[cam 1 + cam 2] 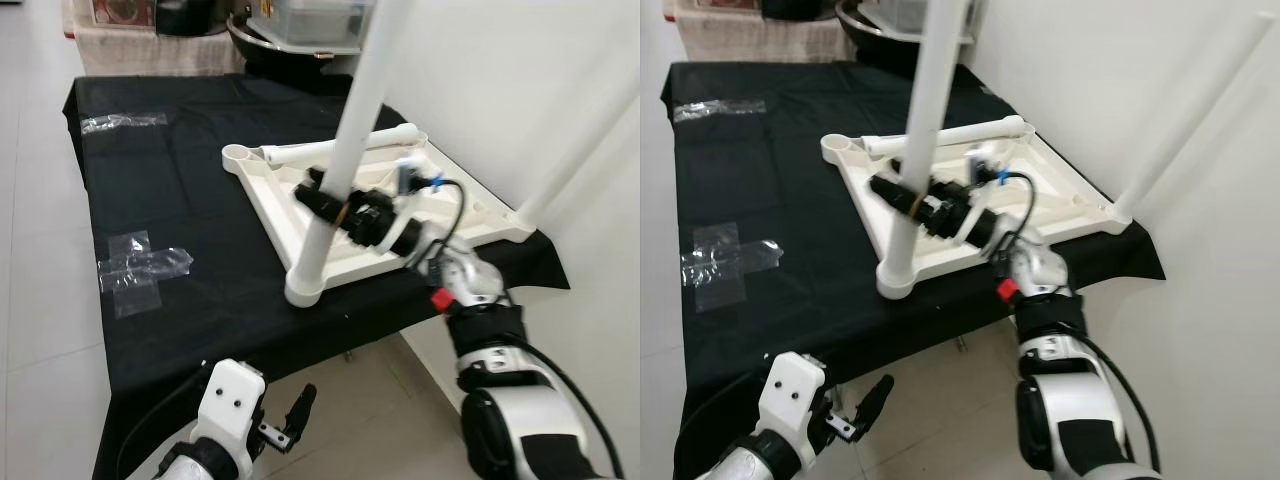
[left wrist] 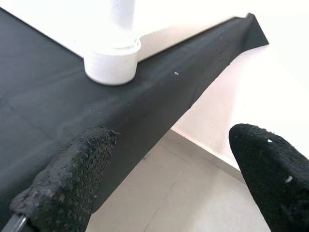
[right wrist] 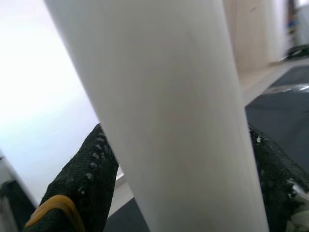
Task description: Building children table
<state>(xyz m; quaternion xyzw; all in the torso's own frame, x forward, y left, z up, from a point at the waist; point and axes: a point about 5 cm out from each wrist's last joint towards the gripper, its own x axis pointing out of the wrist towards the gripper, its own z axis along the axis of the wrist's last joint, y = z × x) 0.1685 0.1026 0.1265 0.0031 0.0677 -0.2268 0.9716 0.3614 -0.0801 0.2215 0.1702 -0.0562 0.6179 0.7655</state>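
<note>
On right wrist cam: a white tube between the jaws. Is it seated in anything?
Observer: Yes. That leg stands in the near corner socket of the upturned tabletop. The right gripper clamps it low down.
Operator: Other legs?
Observer: A second leg stands at the tabletop's right corner, and a third leg lies across its far side.
Operator: Left arm?
Observer: The left gripper is beside the edge of the black-covered table, jaws open, holding nothing.
</note>
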